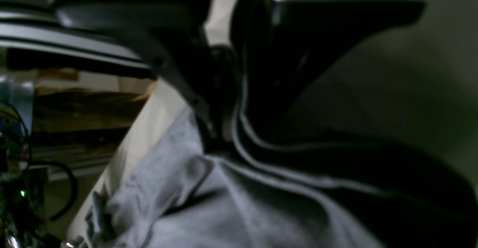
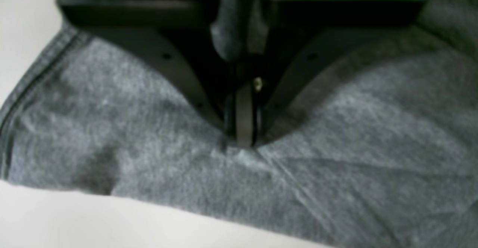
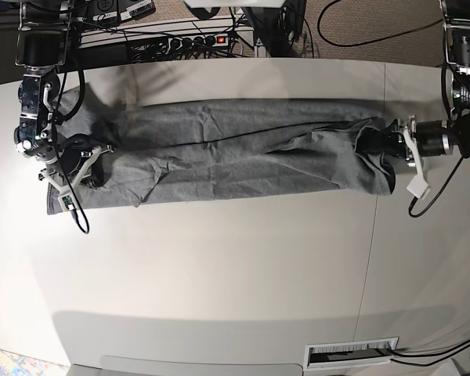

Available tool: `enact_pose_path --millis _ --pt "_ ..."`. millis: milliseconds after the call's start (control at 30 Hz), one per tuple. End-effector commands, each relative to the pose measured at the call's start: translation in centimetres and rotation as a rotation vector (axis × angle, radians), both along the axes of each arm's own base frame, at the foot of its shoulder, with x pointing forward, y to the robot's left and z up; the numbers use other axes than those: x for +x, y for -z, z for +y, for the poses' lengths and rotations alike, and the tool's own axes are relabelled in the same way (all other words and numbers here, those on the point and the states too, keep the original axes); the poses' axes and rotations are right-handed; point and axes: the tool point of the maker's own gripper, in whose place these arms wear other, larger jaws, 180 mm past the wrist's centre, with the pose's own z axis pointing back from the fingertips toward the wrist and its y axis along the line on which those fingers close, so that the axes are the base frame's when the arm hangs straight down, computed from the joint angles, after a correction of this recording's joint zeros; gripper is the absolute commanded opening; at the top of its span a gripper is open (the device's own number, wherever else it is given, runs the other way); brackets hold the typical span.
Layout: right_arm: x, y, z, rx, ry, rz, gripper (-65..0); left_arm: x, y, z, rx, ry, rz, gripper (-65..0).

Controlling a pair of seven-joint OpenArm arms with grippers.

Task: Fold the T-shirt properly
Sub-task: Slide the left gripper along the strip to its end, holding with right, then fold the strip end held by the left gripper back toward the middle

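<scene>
The heather-grey T-shirt [image 3: 227, 149] lies stretched into a long band across the far half of the white table [image 3: 219, 258]. My left gripper [image 3: 374, 141] is at the band's right end, shut on a bunch of the T-shirt's fabric [image 1: 209, 188]; its dark fingers [image 1: 209, 121] close over the folds. My right gripper [image 3: 94, 160] is at the band's left end. In the right wrist view its black fingers [image 2: 244, 121] are pressed together on a pinch of the T-shirt's cloth [image 2: 242, 154], near a stitched hem [image 2: 33, 80].
A power strip with a red switch [image 3: 211, 39] and cables lie beyond the table's far edge. A white tag and cable [image 3: 417, 188] hang from the arm on the right. A table seam [image 3: 372, 235] runs front to back on the right.
</scene>
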Motion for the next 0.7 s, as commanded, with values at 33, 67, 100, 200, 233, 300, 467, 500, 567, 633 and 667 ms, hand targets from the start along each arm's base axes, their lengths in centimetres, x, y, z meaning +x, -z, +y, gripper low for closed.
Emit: enact_pose_path --millis 33,67,100,200,233,300,467,500,567,633,667 --pt "-0.5 0.8 -0.2 -0.041 -0.002 0.047 -65.0 1.3 -3.0 -1.4 -0.033 0.032 -0.111 -65.0" --pt "-0.6 1.0 0.2 -0.036 -0.004 0.05 -65.0 1.3 -3.8 -2.4 -0.041 0.058 -0.146 -65.0" --pt "-0.6 1.3 0.4 -0.041 -0.006 0.055 -65.0 1.2 -4.6 -3.3 -0.049 0.084 -0.183 -65.0" --pt "-0.8 1.9 1.0 -0.05 -0.011 0.067 -65.0 0.7 -6.7 -6.2 -0.083 0.149 -0.278 -65.0" --pt "-0.9 1.9 1.1 -0.049 -0.012 0.069 -65.0 0.4 -7.4 -7.2 -0.101 0.166 -0.307 -65.0" --pt "-0.8 2.0 1.2 -0.047 -0.012 0.069 -65.0 0.0 -8.5 -9.1 -0.14 0.193 -0.361 -65.0" --pt "-0.9 2.0 1.2 -0.049 -0.011 0.073 -65.0 -0.7 -9.6 -12.5 -0.256 0.178 -0.385 -65.0" --pt "-0.9 2.0 1.2 -0.049 -0.011 0.073 -65.0 -0.9 -9.6 -13.1 -0.28 0.172 -0.381 -65.0" --pt "-0.9 2.0 1.2 -0.048 -0.011 0.073 -65.0 -1.1 -9.8 -14.3 -0.326 0.162 -0.376 -65.0" --pt "-0.9 2.0 1.2 -0.048 -0.011 0.073 -65.0 -1.0 -10.2 -15.2 -0.363 0.152 -0.381 -65.0" --pt "-0.9 2.0 1.2 -0.048 -0.011 0.073 -65.0 -1.1 -10.4 -15.6 -0.376 0.149 -0.381 -65.0"
